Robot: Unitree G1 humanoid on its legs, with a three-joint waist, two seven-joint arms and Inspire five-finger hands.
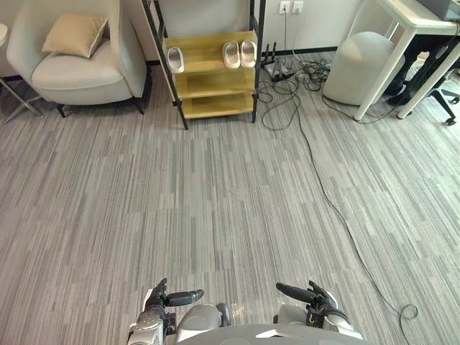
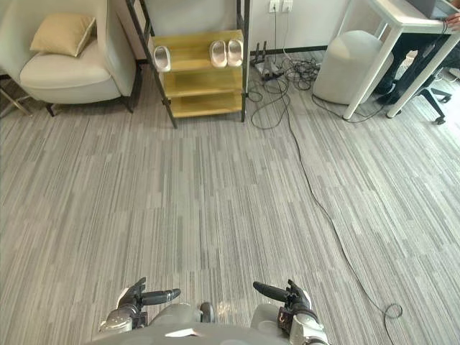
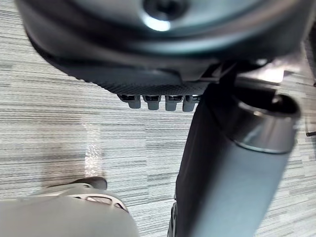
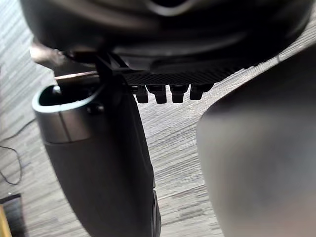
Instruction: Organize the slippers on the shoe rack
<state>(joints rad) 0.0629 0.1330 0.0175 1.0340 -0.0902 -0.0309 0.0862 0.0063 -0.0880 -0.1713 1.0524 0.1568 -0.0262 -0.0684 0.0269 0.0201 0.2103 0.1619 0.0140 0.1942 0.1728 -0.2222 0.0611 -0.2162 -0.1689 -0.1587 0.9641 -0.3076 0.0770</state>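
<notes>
Single slipper [image 1: 175, 59] at left end, pair of slippers [image 1: 239, 54] at right end of shoe rack [image 1: 215, 85] uppermost visible wooden shelf. Rack well apart from hands. Left hand [image 1: 159, 302] and right hand [image 1: 320, 302] low by body, fingers relaxed, holding nothing.

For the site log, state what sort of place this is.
Probably an office lounge or lab corner: a cushioned armchair, a wooden shoe rack holding slippers, and a white desk with loose cables trailing nearby.

Three slippers [image 1: 231, 54], one shoe rack [image 1: 215, 85], one armchair [image 1: 79, 75], one cushion [image 1: 74, 34], one pouf [image 1: 363, 65], one desk [image 1: 415, 19].
</notes>
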